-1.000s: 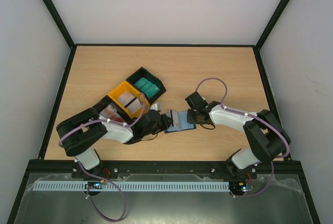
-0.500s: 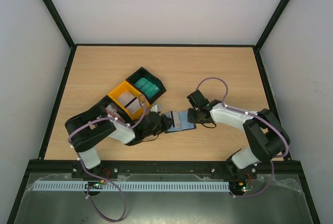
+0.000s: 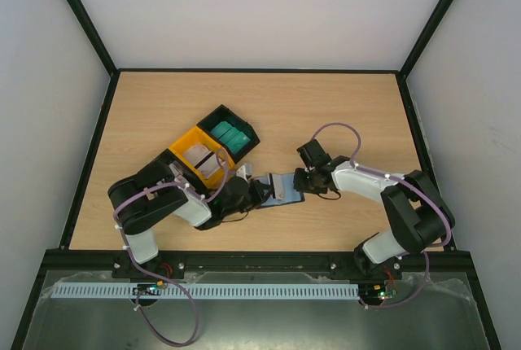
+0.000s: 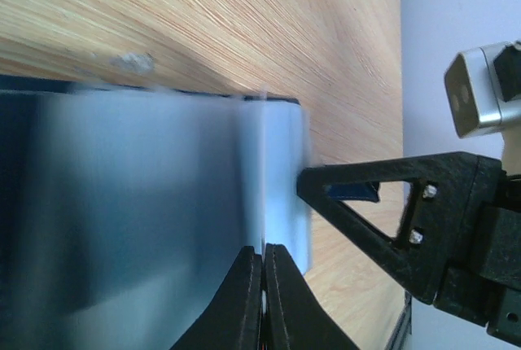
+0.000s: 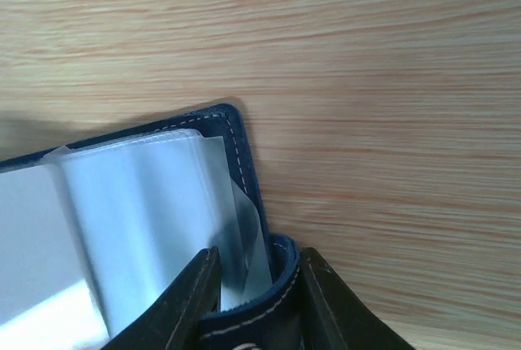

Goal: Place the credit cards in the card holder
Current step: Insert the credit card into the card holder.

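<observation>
The card holder (image 3: pixel 282 187) lies open on the table between both grippers, navy outside with pale sleeves inside. My left gripper (image 3: pixel 259 190) reaches it from the left. In the left wrist view that gripper (image 4: pixel 263 251) is shut, and a thin white credit card edge (image 4: pixel 262 171) runs from between the fingers toward the holder's lining (image 4: pixel 146 187). My right gripper (image 3: pixel 303 181) is at the holder's right end. In the right wrist view it (image 5: pixel 259 264) is part open around the curled navy rim (image 5: pixel 236 146) and a clear sleeve (image 5: pixel 138 203). More credit cards, teal (image 3: pixel 229 133) and whitish (image 3: pixel 203 159), sit in the tray.
A black-and-yellow compartment tray (image 3: pixel 189 140) stands slanted just behind the left arm, close to its wrist. The right gripper's black finger (image 4: pixel 383 203) shows just beyond the holder in the left wrist view. Bare wood lies to the back and right; black rails edge the table.
The left arm's elbow has swung right and in, toward the tray. The right gripper and the card holder have barely moved. Both grips look unchanged.
</observation>
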`<state>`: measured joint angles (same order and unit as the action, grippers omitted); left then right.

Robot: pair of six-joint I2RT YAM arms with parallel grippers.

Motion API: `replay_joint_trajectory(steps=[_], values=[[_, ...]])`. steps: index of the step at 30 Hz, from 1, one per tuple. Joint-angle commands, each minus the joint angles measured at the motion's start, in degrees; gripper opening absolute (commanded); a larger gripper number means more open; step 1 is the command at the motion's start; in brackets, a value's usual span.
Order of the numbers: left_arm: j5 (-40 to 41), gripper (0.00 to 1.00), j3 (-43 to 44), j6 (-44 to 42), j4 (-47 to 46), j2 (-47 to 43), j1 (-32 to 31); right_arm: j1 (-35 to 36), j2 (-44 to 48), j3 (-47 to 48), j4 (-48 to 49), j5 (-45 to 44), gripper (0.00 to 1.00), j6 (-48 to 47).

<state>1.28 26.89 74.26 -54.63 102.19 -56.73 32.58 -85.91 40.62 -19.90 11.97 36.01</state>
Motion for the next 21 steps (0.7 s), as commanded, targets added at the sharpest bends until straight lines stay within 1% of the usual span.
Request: replay_joint_trajectory(steps=[1,8,18,21], values=[[-1.2,0.02,-1.0,0.7,-5.5,0.3,-0.6,0.8,-2.3,-3.7,-3.2,6.8,0.27,2.4],[1.4,0.02,-1.3,-0.6,-1.7,-2.8,-1.0,0.7,-1.8,-4.1,-2.9,6.2,0.27,3.1],[3.1,0.02,0.7,0.0,5.0,-0.9,-1.3,0.7,-1.4,-4.3,-2.8,6.0,0.26,3.2],[0.8,0.02,2.3,-0.8,4.5,0.6,-1.3,0.7,-1.4,-4.4,-2.7,6.3,0.26,3.0]])
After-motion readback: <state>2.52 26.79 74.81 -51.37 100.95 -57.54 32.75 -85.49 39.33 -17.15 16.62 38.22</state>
